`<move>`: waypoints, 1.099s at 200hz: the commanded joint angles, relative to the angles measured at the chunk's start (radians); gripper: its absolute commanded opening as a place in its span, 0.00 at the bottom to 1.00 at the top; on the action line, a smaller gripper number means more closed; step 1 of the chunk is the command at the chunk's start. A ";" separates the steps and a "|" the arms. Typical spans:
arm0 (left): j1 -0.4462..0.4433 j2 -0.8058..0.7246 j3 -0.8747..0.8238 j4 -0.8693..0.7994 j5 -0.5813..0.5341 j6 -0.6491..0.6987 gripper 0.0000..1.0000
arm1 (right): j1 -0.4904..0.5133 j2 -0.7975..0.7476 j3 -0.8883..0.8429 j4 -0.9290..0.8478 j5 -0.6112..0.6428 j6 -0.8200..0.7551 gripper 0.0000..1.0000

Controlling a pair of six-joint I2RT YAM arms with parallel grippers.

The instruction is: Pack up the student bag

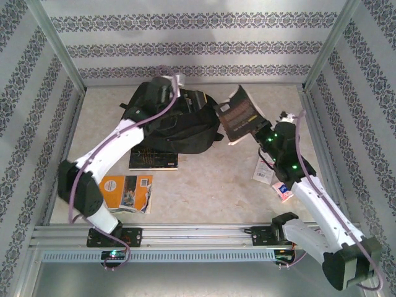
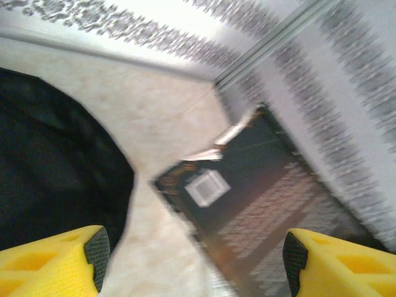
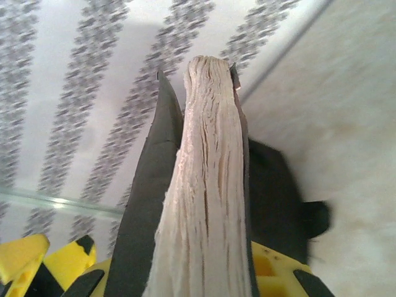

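black student bag (image 1: 179,127) sits mid-table at the back from above, contents partly visible, my right gripper (image 1: 255,127) holding a dark book (image 1: 238,114) up beside it, likely for packing; left wrist now, my left gripper (image 2: 197,257) spread wide, bag to its left; right wrist, fingers (image 3: 269,272) pinching the book's pages edge-up.

White arms (image 1: 117,145), black joints (image 1: 77,185), a lilac cable (image 1: 72,198) along each. Green lights (image 1: 273,137) on the right wrist (image 1: 283,147). Left gripper (image 2: 192,257): yellow fingers (image 2: 43,266), black pads (image 2: 97,250).
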State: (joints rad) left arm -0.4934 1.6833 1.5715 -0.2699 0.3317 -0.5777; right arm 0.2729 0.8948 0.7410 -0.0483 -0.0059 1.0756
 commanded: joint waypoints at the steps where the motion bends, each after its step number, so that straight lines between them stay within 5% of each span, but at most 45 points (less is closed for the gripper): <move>1: -0.029 0.158 0.172 -0.410 -0.060 0.387 0.76 | -0.073 -0.059 -0.034 -0.090 -0.027 -0.071 0.00; 28: -0.042 0.322 0.379 -0.615 -0.205 0.596 0.77 | -0.173 -0.102 -0.069 -0.127 -0.103 -0.089 0.00; 119: -0.029 0.562 0.551 -0.647 -0.056 0.624 0.74 | -0.256 -0.054 -0.158 -0.080 -0.262 -0.048 0.00; 140: -0.028 0.578 0.555 -0.641 -0.095 0.621 0.59 | -0.257 -0.047 -0.158 -0.075 -0.272 -0.048 0.00; 178: -0.004 0.560 0.555 -0.620 -0.067 0.578 0.00 | -0.257 -0.043 -0.150 -0.065 -0.288 -0.049 0.00; 220: -0.004 0.395 0.450 -0.532 -0.053 0.515 0.00 | -0.238 -0.040 -0.107 -0.061 -0.315 -0.070 0.00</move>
State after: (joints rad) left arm -0.5022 2.2307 2.0758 -0.8600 0.2695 -0.0120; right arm 0.0223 0.8604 0.5774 -0.1837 -0.2832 1.0172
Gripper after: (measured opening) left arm 0.065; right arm 0.125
